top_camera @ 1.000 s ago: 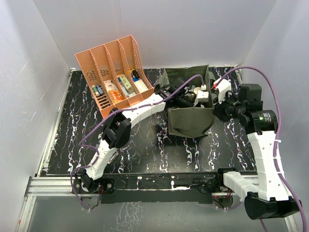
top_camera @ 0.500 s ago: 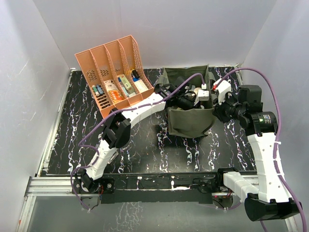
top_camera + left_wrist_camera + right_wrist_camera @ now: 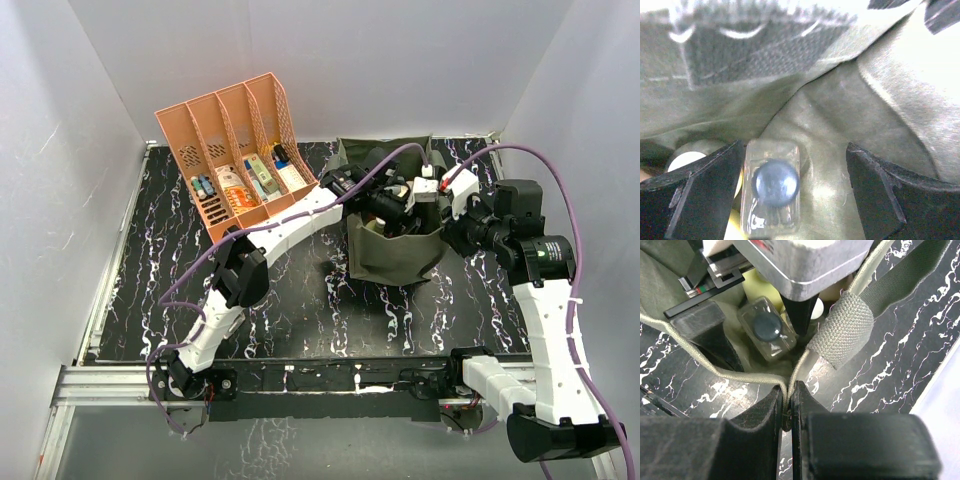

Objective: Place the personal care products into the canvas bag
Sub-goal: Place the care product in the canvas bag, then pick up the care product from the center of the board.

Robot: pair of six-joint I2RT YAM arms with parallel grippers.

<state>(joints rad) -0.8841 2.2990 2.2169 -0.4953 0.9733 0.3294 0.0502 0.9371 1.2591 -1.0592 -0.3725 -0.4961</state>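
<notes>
The olive-green canvas bag [image 3: 395,255] stands right of centre. My left gripper [image 3: 393,203] reaches down into it with its jaws wide open and a clear bottle between them [image 3: 794,167]. The clear bottle with a dark cap [image 3: 772,187] lies on the bag's floor against the left finger [image 3: 705,190], and it also shows in the right wrist view [image 3: 767,330]. A white cap [image 3: 687,156] and a yellow bottle [image 3: 757,282] lie beside it. My right gripper [image 3: 447,228] is shut on the bag's rim [image 3: 715,372], pinching the fabric [image 3: 788,390].
A salmon-orange slotted rack [image 3: 230,130] stands at the back left and holds small colourful boxes and tubes [image 3: 245,180]. The bag's woven strap [image 3: 842,327] hangs by the right gripper. White walls close in the black marbled table [image 3: 300,300].
My left wrist has lifted a little and shifted back inside the bag. My right gripper has stayed on the rim and moved slightly back with it.
</notes>
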